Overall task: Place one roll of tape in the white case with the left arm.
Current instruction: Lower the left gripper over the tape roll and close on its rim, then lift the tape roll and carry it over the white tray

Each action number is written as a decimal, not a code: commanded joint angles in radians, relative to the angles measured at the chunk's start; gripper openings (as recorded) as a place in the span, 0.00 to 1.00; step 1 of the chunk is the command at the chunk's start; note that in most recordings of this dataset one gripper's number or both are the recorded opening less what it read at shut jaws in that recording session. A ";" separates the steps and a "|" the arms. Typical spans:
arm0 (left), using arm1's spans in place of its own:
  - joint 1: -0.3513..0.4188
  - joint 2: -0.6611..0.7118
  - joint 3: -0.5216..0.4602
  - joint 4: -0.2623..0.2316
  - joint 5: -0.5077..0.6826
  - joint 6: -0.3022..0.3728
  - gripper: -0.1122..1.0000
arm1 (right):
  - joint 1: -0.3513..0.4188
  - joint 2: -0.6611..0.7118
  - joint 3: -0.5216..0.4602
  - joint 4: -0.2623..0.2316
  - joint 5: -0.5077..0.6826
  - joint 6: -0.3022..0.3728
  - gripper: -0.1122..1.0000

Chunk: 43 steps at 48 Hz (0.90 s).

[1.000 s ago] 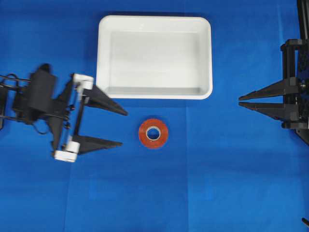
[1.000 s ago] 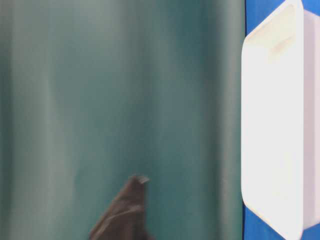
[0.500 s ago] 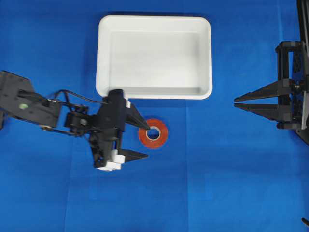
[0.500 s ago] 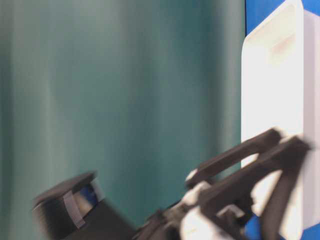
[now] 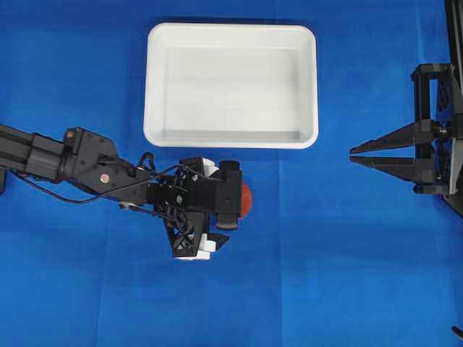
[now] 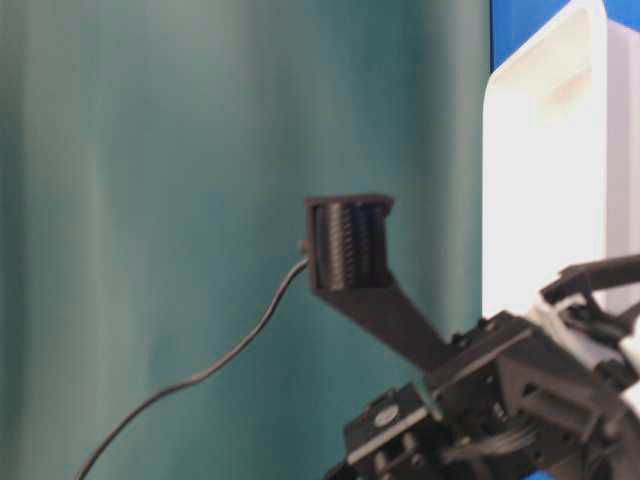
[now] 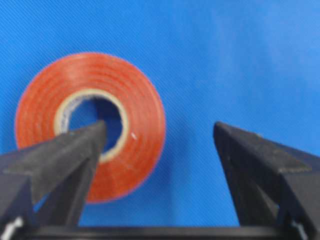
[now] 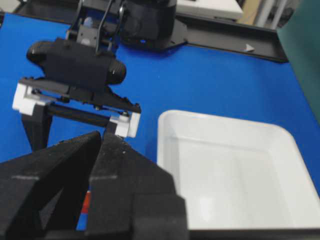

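Observation:
The roll of tape (image 7: pixel 135 115), orange-red with a pale core, lies flat on the blue cloth. In the overhead view only a sliver of it (image 5: pixel 247 200) shows beside my left wrist. My left gripper (image 7: pixel 160 131) is open and points down over it. One fingertip (image 7: pixel 92 137) sits in the roll's hole. The other fingertip (image 7: pixel 230 142) stands apart on the cloth side, clear of the roll. The white case (image 5: pixel 231 142) sits empty just behind the roll. My right gripper (image 5: pixel 353 155) is shut and empty at the right edge.
The left arm (image 5: pixel 87 163) stretches in from the left edge over blue cloth. The white case's near rim (image 8: pixel 165 125) lies close to the left wrist. The table-level view shows a green backdrop, the case wall (image 6: pixel 540 200) and arm parts.
My left arm has swung right and tipped down over the roll, now covering most of it in the overhead view. The roll and the case have not moved. The right arm is nearly still.

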 commanded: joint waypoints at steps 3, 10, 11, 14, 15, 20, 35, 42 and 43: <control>0.002 0.012 -0.031 0.005 0.006 -0.003 0.86 | -0.002 0.003 -0.009 0.002 0.000 0.002 0.00; 0.000 0.014 -0.041 0.003 0.025 -0.005 0.79 | -0.002 0.003 -0.009 0.000 0.002 0.002 0.00; 0.002 0.014 -0.043 0.005 0.031 -0.005 0.76 | -0.002 0.003 -0.009 0.002 0.002 0.002 0.00; 0.002 0.011 -0.052 0.005 0.057 -0.003 0.61 | -0.003 0.003 -0.009 0.000 0.003 0.002 0.00; 0.002 0.006 -0.058 0.005 0.071 -0.002 0.55 | -0.003 0.003 -0.009 0.000 0.003 0.002 0.00; -0.002 -0.011 -0.075 0.006 0.123 0.006 0.33 | -0.003 0.003 -0.009 0.000 0.003 0.002 0.00; -0.003 -0.207 -0.080 0.017 0.239 0.043 0.34 | -0.002 0.006 -0.009 0.002 0.009 0.002 0.00; 0.044 -0.278 -0.071 0.025 0.244 0.080 0.33 | -0.003 0.008 -0.009 0.002 0.017 0.002 0.00; 0.057 -0.279 -0.071 0.025 0.244 0.087 0.34 | -0.002 0.009 -0.009 0.000 0.017 0.002 0.00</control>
